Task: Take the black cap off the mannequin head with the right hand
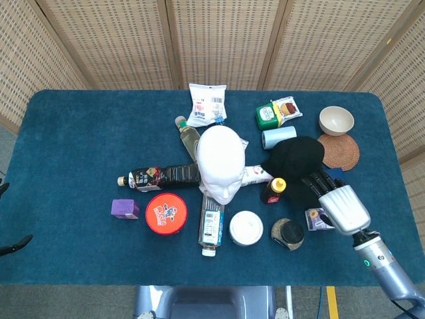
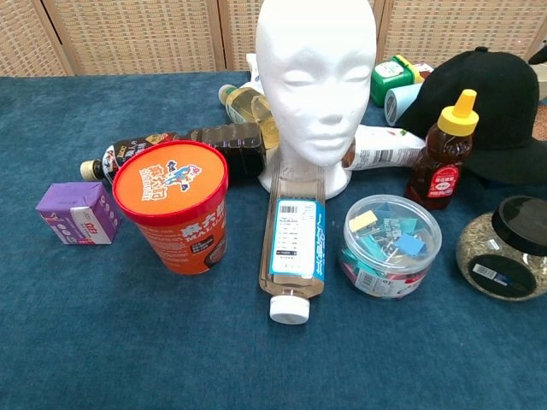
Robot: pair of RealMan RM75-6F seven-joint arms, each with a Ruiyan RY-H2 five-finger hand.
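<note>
The white mannequin head point(image 1: 220, 159) point(image 2: 316, 77) stands bare at the table's middle. The black cap point(image 1: 295, 159) point(image 2: 496, 94) lies low to its right, behind the honey bottle point(image 1: 275, 191) point(image 2: 444, 162) and over the objects there. In the head view my right hand point(image 1: 340, 205) is at the cap's right front, back upward, its dark fingers point(image 1: 316, 181) on the cap's rim and holding it. The chest view does not show this hand. Only dark fingertips of my left hand point(image 1: 14, 244) show at the left edge, apart and holding nothing.
A black-lidded jar point(image 1: 287, 233) point(image 2: 504, 248), a tub of clips point(image 1: 246, 228) point(image 2: 391, 243) and a small carton point(image 1: 317, 218) sit just by the right hand. Bottles ring the head. An orange-lidded cup point(image 1: 166, 212) stands front left; a bowl point(image 1: 336, 120) and coaster point(image 1: 340, 151) back right.
</note>
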